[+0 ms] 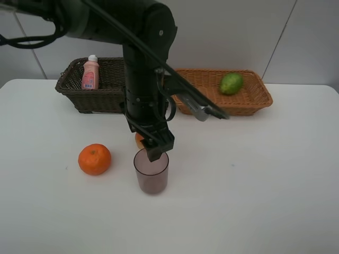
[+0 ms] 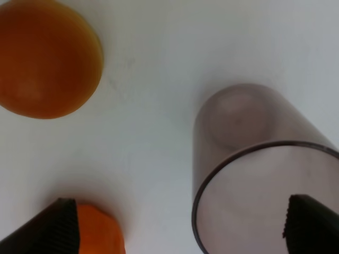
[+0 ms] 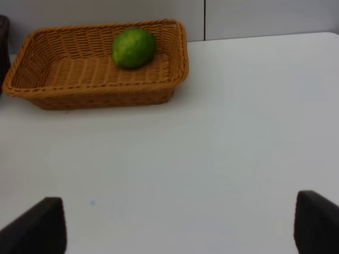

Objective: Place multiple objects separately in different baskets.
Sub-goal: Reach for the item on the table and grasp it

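Progress: two items are judged sorted. A pink white-capped bottle (image 1: pixel 90 73) is stood in the dark brown basket (image 1: pixel 71 89). A green fruit (image 1: pixel 231 83) is laid in the orange-tan basket (image 1: pixel 258 100). Three items are left on the worktop (image 1: pixel 265 190): an orange (image 1: pixel 95 159), a red-orange fruit (image 1: pixel 139 140) and a translucent purplish cup (image 1: pixel 151 174). No pump bottle is seen; part of the dark basket is hidden by the arm.

Left gripper (image 2: pixel 183 219): jaws spread wide, nothing grasped. The cup stands upright directly beneath. One jaw tip is seen over the cup's mouth, the other outside its wall, so the wall lies between them. Whether the inner tip is below the rim cannot be told. The red-orange fruit lies just beside the outer jaw; the orange lies beyond it, apart.

Right gripper (image 3: pixel 175 227): jaws released, nothing held, bare worktop between them. The orange-tan basket lies well ahead of them.

The cup is judged the item in hand.
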You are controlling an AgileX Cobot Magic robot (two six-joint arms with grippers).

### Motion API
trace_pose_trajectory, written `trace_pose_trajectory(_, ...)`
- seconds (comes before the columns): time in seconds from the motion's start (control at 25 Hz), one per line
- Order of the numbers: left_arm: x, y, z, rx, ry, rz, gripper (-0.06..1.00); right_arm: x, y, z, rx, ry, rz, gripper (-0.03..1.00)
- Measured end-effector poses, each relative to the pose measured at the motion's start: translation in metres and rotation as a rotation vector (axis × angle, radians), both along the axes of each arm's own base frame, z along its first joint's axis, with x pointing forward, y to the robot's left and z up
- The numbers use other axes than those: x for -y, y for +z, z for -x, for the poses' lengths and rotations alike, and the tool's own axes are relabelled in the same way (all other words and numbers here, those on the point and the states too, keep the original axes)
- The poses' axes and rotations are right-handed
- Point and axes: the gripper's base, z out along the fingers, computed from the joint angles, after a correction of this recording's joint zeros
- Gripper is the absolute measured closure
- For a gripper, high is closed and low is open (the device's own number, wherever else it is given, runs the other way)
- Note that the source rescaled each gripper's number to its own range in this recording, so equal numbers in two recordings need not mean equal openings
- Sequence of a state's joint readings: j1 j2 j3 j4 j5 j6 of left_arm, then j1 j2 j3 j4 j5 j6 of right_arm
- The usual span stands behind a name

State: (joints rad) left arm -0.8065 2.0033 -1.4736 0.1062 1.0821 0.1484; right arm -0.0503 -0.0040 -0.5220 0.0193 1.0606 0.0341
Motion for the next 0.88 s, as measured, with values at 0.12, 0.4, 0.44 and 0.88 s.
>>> trace_pose_trajectory(0.12,0.0,-0.006,-0.002,0.0,-0.007,-0.02,-0.06,0.0,0.0,0.0,0.0,0.0,0.0,-0.03)
trace_pose_trajectory(0.4,0.001,-0.022,-0.004,-0.021,-0.012,-0.055,-0.06,0.0,0.0,0.0,0.0,0.0,0.0,-0.03)
trace_pose_trajectory(0.44,0.001,-0.024,-0.004,-0.025,-0.012,-0.059,-0.06,0.0,0.0,0.0,0.0,0.0,0.0,-0.03)
trace_pose_trajectory(0.88,0.004,-0.043,-0.007,-0.039,-0.016,-0.071,-0.06,0.0,0.0,0.0,0.0,0.0,0.0,-0.03)
